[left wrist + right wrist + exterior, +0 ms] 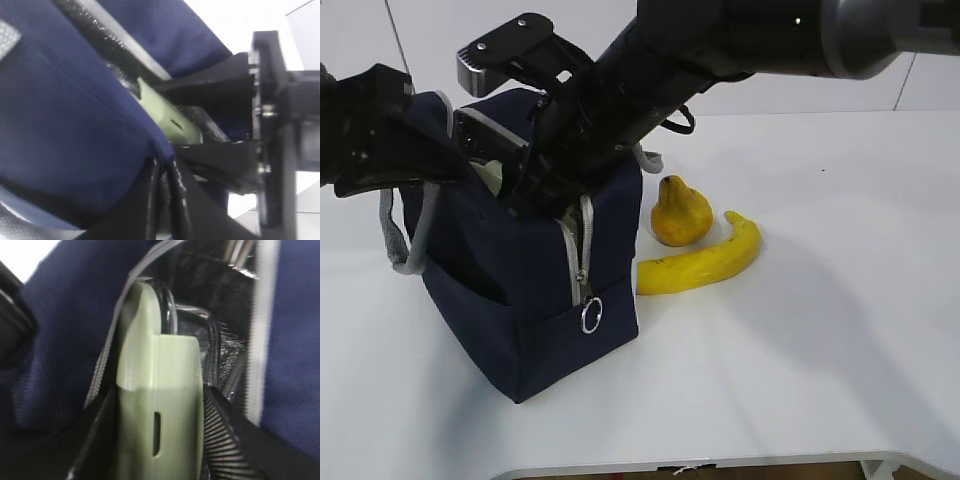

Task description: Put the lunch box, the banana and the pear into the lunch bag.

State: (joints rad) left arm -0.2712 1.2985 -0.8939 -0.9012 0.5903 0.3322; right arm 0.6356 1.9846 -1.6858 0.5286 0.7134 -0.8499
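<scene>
Exterior view: 1 pear (680,212), 1 banana (705,262) beside 1 lunch bag (535,290); left claw clenched, right claw (160,440) grasping 1 lunch box (155,390).

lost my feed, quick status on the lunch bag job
Right gripper clamps lunch box inside lunch bag. Left gripper pinches bag edge. Pear, banana wait outside.

No text, label, brand, number or sign can be read anywhere in these three views.
</scene>
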